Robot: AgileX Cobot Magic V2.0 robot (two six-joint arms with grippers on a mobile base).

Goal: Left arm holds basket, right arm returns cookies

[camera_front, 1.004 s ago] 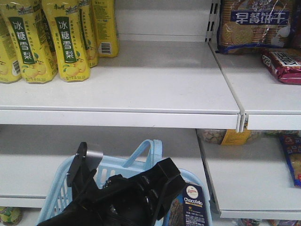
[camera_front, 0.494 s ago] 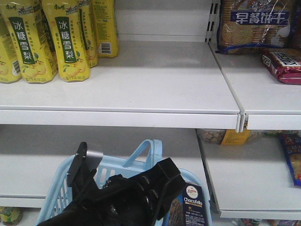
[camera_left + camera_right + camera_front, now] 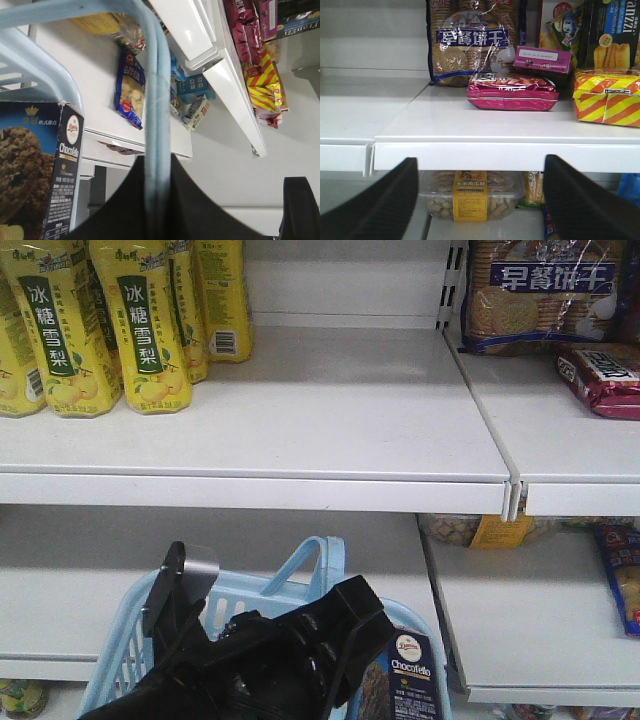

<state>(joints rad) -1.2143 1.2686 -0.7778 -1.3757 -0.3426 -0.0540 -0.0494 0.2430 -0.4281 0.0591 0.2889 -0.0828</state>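
Note:
The light blue basket (image 3: 118,660) hangs low in front of the shelves, its looped handle (image 3: 312,562) raised. My left arm (image 3: 285,665), bulky and black, covers much of it. In the left wrist view my left gripper (image 3: 157,167) is shut on the basket handle (image 3: 156,100), which runs straight between the two black jaws. The cookies (image 3: 408,680), a dark navy "Chocofello" box, stand upright at the basket's right end, and the same cookies (image 3: 37,170) show in the left wrist view. My right gripper (image 3: 480,200) is open and holds nothing, facing a shelf's front edge.
Yellow drink bottles (image 3: 140,320) stand on the upper shelf (image 3: 340,410) at the left. A bag of round biscuits (image 3: 540,290) and a maroon packet (image 3: 600,375) lie on the adjoining shelf at the right. A clear snack tub (image 3: 470,200) sits on the shelf below.

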